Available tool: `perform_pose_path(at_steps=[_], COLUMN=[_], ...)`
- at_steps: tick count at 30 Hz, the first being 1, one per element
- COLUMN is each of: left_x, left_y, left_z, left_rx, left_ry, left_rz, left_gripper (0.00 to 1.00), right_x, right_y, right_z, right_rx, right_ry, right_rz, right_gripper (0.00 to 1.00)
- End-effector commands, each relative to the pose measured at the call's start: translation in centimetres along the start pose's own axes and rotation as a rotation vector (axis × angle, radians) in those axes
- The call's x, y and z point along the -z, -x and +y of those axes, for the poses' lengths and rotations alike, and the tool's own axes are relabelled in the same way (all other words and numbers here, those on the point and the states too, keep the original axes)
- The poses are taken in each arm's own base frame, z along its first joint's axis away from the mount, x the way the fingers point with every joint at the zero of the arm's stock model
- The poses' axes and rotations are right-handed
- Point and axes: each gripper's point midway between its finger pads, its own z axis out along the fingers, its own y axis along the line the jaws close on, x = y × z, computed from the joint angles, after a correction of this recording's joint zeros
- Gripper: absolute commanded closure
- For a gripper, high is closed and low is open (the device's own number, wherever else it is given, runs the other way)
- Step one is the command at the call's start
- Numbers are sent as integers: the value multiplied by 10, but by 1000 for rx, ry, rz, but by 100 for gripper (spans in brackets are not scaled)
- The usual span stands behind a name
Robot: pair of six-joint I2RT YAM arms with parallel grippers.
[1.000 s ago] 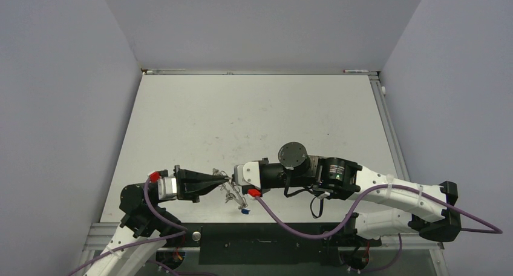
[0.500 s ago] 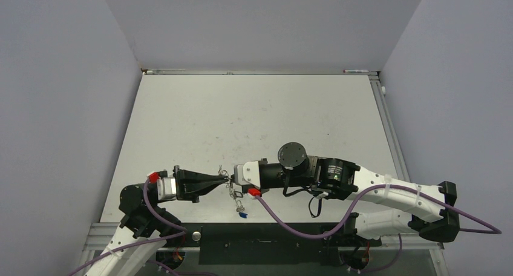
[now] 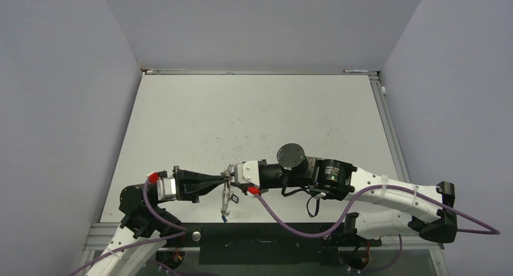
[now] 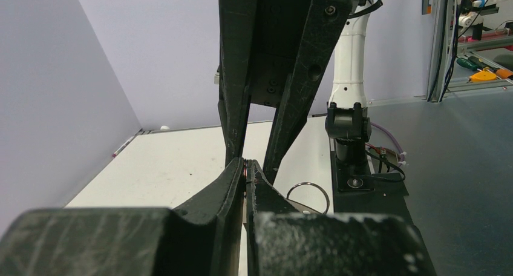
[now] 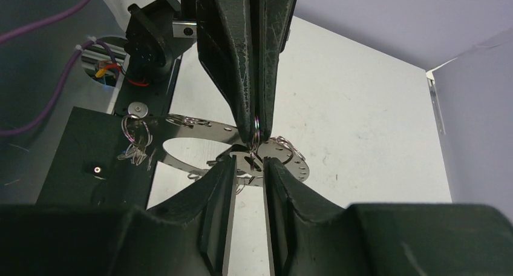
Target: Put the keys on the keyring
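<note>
The keyring (image 5: 205, 126), a flat silvery ring with wire loops round its rim, hangs above the table's near edge. My left gripper (image 3: 224, 180) is shut on one small loop at the rim, seen pinched at its tips (image 4: 245, 165). Another wire loop (image 4: 307, 183) shows just beyond the tips. My right gripper (image 3: 233, 175) faces it tip to tip, its jaws a little apart (image 5: 250, 167) on either side of the keyring's edge, gripping nothing. Keys (image 3: 225, 198) dangle below with a blue tag (image 3: 224, 215). More wire loops show on the far side.
The white table (image 3: 254, 118) stretches away behind both arms, with purple walls on three sides. The black mounting plate (image 3: 260, 233) and arm bases lie at the near edge.
My right gripper has opened from shut. The hanging keys with the blue tag have swung left and now hang under the left gripper's tip.
</note>
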Motion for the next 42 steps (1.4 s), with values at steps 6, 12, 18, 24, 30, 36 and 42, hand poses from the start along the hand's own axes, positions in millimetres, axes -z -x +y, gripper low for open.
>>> perform_pose_path(at_steps=[6,12,18,24,30,36,42], left_x=[-2,-2,-1,-1,0,1,1], left_y=[25,25,26,27,29,30,30], left_z=[2,2,3,3,3,3,3], left_rx=[-62,-61,-67,-72,-76,-80,-83], left_ry=[13,12,20,25,29,35,34], left_rz=[-74,-73,-79,-83,-87,-91,-91], left_gripper=[100,100,100,100,100,100,100], right_x=[14,10,1,-3,-8,-12,-11], right_y=[20,22,20,27,27,27,28], right_z=[-10,-10,-9,-8,-8,-8,-15], right_rx=[5,10,6,8,5,3,2], right_ry=[-38,-28,-14,-3,10,11,-19], right_rz=[-62,-78,-79,-109,-116,-124,-153], right_gripper=[67,67,69,73,77,85,94])
